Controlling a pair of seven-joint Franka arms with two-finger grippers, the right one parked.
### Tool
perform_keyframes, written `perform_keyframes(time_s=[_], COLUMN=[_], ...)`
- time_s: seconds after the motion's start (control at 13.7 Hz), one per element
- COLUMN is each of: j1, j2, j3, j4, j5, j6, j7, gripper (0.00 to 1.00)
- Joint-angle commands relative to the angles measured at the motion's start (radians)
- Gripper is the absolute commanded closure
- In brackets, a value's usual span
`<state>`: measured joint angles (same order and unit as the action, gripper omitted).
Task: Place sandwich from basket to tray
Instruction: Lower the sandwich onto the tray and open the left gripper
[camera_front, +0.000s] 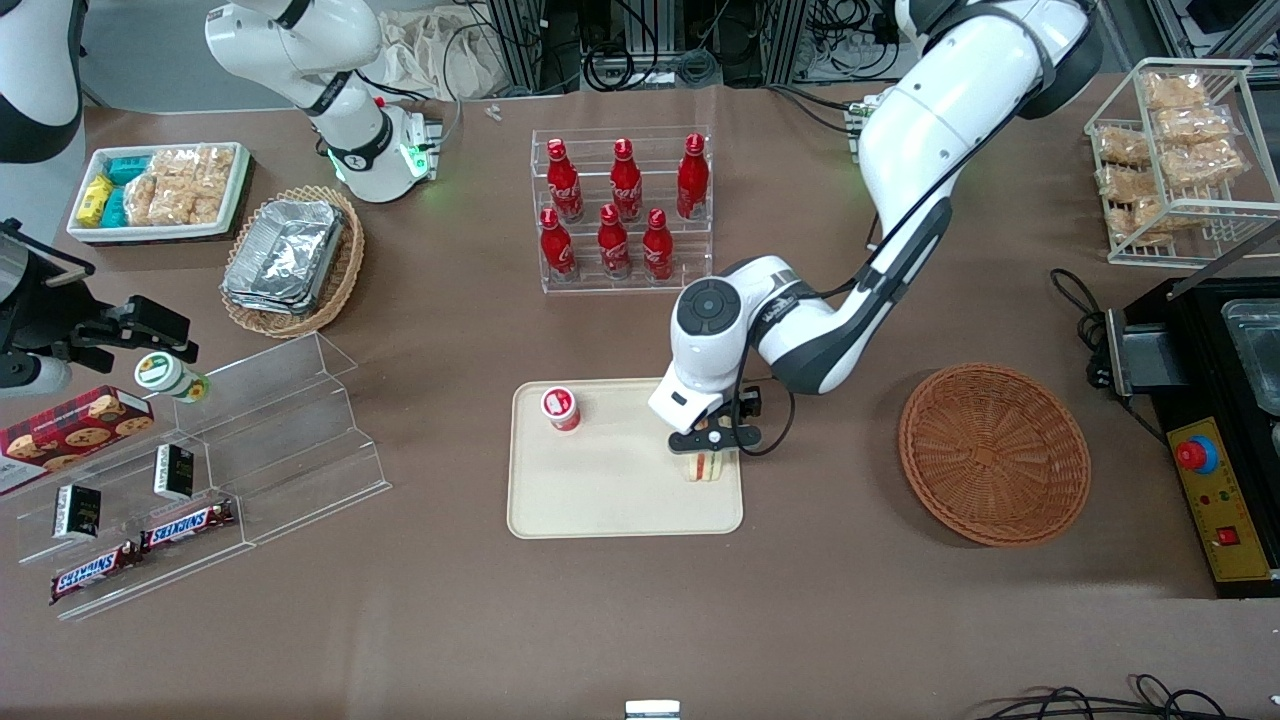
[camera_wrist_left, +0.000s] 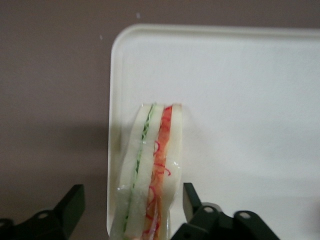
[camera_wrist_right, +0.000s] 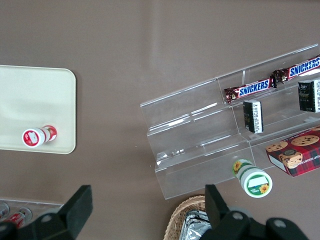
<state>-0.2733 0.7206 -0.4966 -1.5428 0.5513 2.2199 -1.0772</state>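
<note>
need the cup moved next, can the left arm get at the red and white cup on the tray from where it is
Probably yes. The gripper hangs open over the sandwich on the tray; the cup stands on the same tray, with only bare tray between.

A brown cloth-covered table (camera_front: 640, 620) fills the front view under even overhead light. Along 11 to 1 o'clock a grey floor holds metal frame legs (camera_front: 520, 45) and tangled black cables (camera_front: 640, 55). At 3 o'clock a black control box (camera_front: 1215, 440) with a red stop button (camera_front: 1193, 455) stands at the table's working-arm end.
</note>
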Motion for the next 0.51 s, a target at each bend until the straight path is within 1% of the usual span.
perform_keyframes(time_s=[0.0,0.15,0.29,0.44], j1=[0.002,0.002,0.003,0.002], j2=[-0.127,-0.185,-0.237,-0.265], j3=[0.001,0.003,0.016,0.042], j4=[-0.016,-0.013,-0.019,-0.013], j5=[0.012,-0.045,-0.062,-0.109], j6=[-0.078,-0.152,-0.172,-0.19], j7=[-0.108,-0.096,-0.095,-0.08], gripper=[0.0,0.0,0.0,0.0])
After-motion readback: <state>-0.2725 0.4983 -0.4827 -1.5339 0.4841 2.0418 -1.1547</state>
